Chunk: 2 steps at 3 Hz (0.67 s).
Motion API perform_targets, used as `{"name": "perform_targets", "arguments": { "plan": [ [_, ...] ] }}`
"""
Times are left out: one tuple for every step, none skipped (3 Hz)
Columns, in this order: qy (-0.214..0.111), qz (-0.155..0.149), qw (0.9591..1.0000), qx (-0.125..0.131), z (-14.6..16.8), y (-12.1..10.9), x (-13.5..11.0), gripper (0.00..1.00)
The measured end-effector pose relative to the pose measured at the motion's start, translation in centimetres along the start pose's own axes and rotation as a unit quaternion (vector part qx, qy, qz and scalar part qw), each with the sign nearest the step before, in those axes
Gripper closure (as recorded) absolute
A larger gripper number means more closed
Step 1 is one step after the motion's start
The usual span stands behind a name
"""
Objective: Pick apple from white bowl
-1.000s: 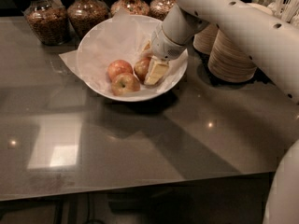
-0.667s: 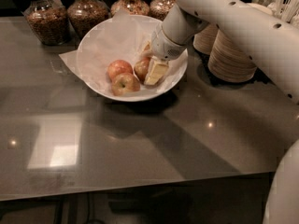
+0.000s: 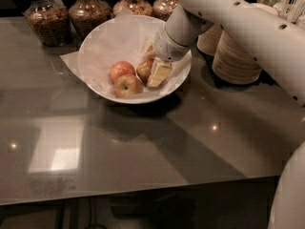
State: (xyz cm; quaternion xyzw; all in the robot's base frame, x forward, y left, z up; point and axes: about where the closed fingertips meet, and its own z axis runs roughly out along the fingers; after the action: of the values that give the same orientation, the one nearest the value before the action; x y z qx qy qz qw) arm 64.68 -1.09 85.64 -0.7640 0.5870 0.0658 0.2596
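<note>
The desk (image 3: 190, 142) was a dark grey, glossy slab. It mirrored a pale block of light well below and to the picture-left of the hand, along with a few small lamp glints. The room behind it was dim.

One white arm (image 3: 248, 27) reached down from the upper right, and its hand (image 3: 153, 68) was lowered inside the one white bowl (image 3: 97, 87), near the bowl's right wall. White crinkled paper (image 3: 71, 61) lined the bowl, with one corner poking over the rim on the side far from the hand.

Three apples lay in the bowl. The apple (image 3: 143, 70), orange-red, sat right against the hand and was partly covered by it. Whether the hand was clamped on it or merely around it could not be told. A pinkish apple (image 3: 121, 70) lay just left of that one, and a yellower apple (image 3: 127, 86) lay below and left of the hand.

Four glass jars (image 3: 90, 11) of brown contents stood in a row beyond the hand. Two stacks of paper bowls (image 3: 238, 56) stood to its right.
</note>
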Motion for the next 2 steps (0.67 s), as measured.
{"name": "perform_targets", "arguments": {
  "plan": [
    [-0.018, 0.004, 0.9998, 0.005, -0.4, -0.2, -0.4, 1.0],
    [-0.057, 0.006, 0.9978, 0.034, -2.8, -0.4, -1.5, 1.0]
  ]
}}
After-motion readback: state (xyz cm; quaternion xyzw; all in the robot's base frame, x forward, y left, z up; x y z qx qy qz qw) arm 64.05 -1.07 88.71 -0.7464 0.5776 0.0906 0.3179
